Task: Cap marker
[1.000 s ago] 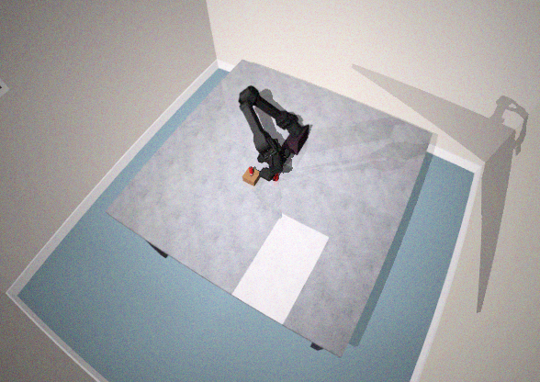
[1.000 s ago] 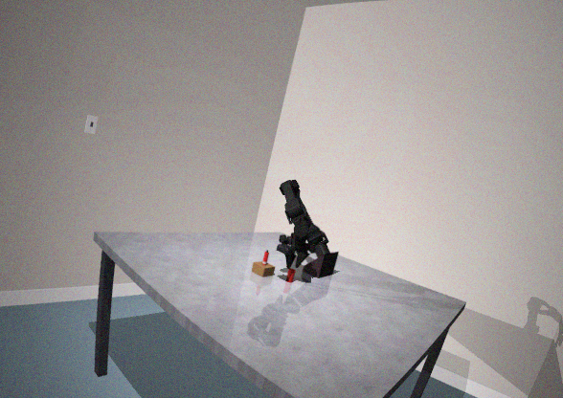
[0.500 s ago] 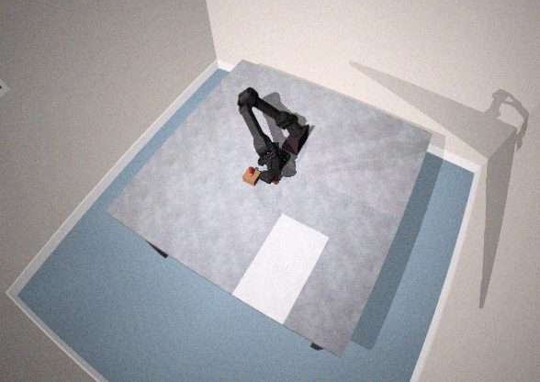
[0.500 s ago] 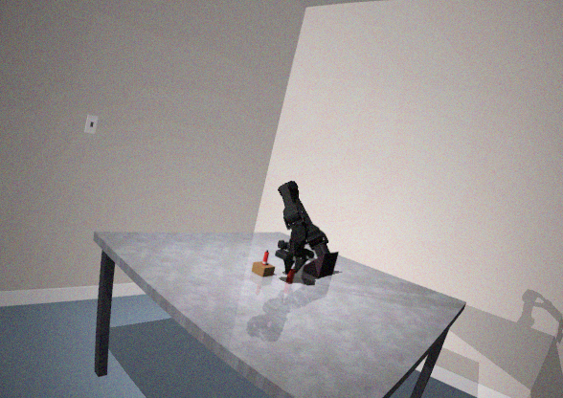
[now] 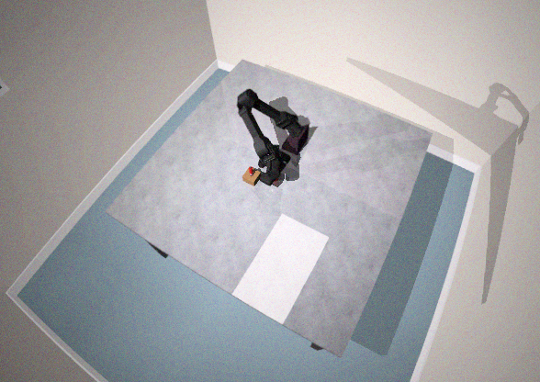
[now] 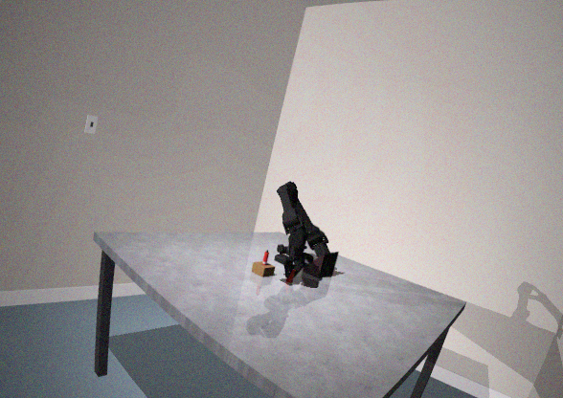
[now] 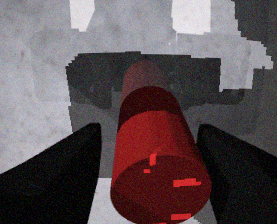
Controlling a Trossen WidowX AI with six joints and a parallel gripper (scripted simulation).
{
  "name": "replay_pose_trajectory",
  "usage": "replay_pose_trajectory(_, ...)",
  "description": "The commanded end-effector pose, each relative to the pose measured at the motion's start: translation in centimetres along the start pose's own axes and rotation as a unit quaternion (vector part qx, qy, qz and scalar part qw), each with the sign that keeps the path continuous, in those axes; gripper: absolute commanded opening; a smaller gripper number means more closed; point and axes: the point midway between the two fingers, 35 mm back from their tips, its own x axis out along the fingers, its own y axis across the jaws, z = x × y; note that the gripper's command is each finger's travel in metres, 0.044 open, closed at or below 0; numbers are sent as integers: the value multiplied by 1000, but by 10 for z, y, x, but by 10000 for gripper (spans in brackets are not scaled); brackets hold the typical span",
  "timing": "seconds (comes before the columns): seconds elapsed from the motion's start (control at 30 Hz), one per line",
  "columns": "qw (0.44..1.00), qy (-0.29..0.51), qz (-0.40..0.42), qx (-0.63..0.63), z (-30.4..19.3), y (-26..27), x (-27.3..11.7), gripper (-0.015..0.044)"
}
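The holder block (image 5: pixel 250 178) (image 6: pixel 260 270) is a small wooden-brown block on the table. The red marker (image 5: pixel 251 171) (image 6: pixel 266 257) stands upright in it. The loose red cap (image 7: pixel 154 140) (image 6: pixel 290 276) stands upright on the table to the right of the block in the top and exterior views, partly hidden by the arm. My gripper (image 7: pixel 150 134) is low around the cap, with one black finger on each side. The fingers are partly open. The right finger is at or very near the cap's side, and a narrow gap shows between the left finger and the cap.
The grey table (image 5: pixel 184 192) (image 6: pixel 383 320) carries the black arm (image 5: pixel 252 125) (image 6: pixel 297 214), whose base stands just behind the cap. A white rectangle (image 5: pixel 282 270) lies toward the table's front edge in the top view. The holder block is close beside the gripper.
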Motion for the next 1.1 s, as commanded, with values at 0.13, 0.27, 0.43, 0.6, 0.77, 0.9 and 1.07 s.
replay_pose_trajectory(0.13,1000,-3,-1,-4,0,-1,2,124)
replay_pose_trajectory(0.27,1000,-3,-1,-4,0,-1,2,97)
replay_pose_trajectory(0.43,1000,6,-1,-16,-3,0,-2,0)
replay_pose_trajectory(0.6,1000,5,-1,-14,-3,1,-13,0)
replay_pose_trajectory(0.77,1000,4,-1,-11,-3,1,-27,0)
replay_pose_trajectory(0.9,1000,2,-1,-9,-3,1,-38,0)
replay_pose_trajectory(1.07,1000,0,-1,-6,-2,0,-52,0)
